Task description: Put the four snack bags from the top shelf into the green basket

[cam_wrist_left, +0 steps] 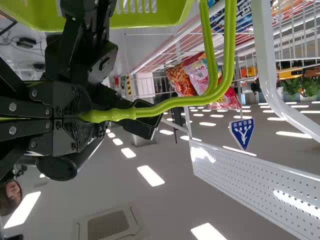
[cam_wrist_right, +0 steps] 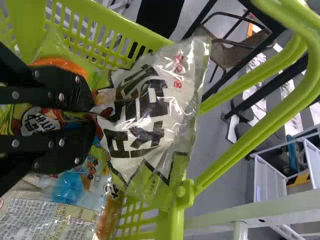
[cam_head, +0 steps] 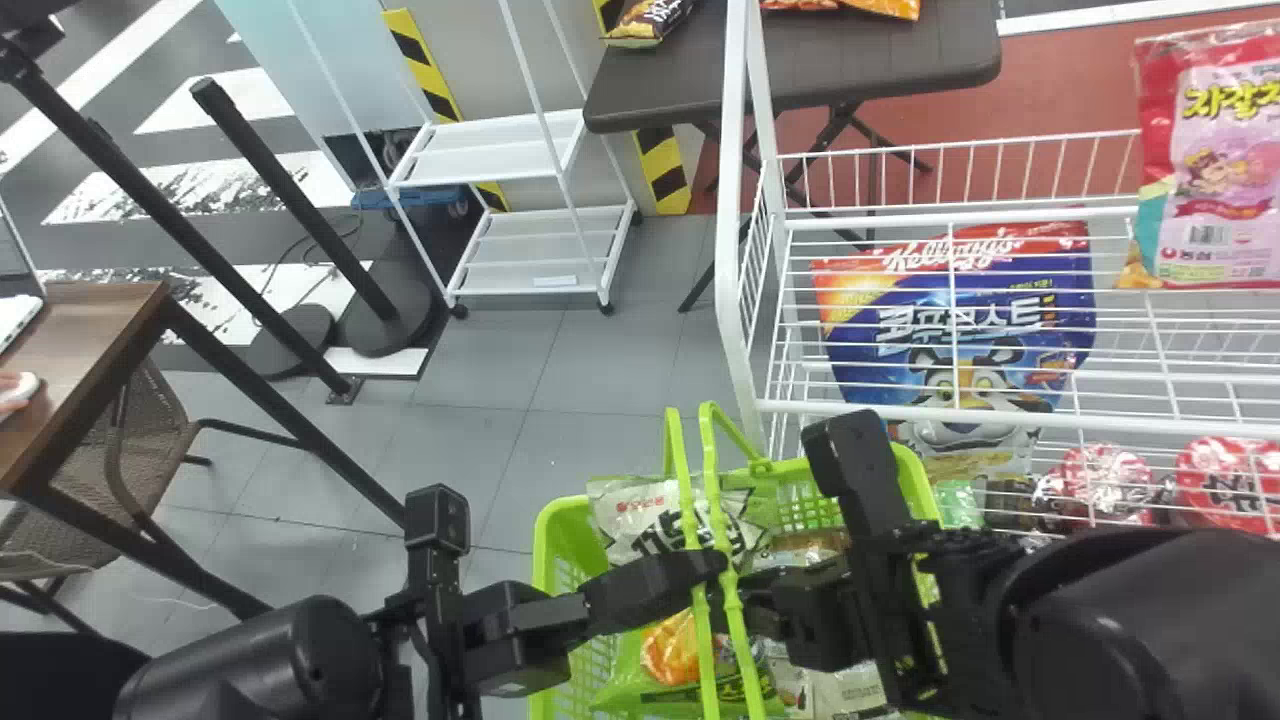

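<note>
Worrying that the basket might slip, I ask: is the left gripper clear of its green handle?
No: in the left wrist view, the left gripper has its jaws closed on the basket's green handle.

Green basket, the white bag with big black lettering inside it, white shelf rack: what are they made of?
Basket: probably moulded plastic, slightly glossy; solid green, slotted walls.
Bag: thin glossy film, likely plastic; crinkled, with bright highlights. Inner layer unclear.
Rack: likely painted or coated metal, smooth white; slim wires joined to a thicker frame.
</note>
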Controlling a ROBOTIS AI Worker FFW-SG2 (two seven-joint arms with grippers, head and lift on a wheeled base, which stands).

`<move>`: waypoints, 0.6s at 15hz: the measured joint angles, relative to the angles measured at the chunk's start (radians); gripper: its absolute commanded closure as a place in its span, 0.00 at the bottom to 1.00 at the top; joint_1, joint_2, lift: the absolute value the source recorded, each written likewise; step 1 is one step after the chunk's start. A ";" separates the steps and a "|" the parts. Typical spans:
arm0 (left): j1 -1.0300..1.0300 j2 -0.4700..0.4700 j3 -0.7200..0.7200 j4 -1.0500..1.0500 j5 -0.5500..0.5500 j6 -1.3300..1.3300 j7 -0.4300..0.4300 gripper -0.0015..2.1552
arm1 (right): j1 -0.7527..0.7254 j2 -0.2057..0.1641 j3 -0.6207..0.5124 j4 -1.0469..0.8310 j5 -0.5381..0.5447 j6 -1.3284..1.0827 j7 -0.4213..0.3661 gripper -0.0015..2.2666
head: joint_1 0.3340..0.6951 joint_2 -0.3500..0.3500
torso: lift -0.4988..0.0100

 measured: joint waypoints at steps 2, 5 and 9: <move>-0.001 0.002 0.000 0.000 0.000 0.000 0.000 0.99 | 0.053 -0.014 -0.085 -0.116 -0.016 0.085 0.040 0.02 | 1.00 1.00 | 0.98; -0.004 0.003 -0.001 0.002 0.000 0.000 0.000 0.99 | 0.138 -0.044 -0.316 -0.334 -0.067 0.230 0.093 0.02 | 1.00 1.00 | 0.98; -0.009 0.004 -0.001 0.004 0.000 0.000 0.000 0.99 | 0.160 -0.081 -0.586 -0.439 0.007 0.121 0.093 0.02 | 1.00 0.70 | 0.98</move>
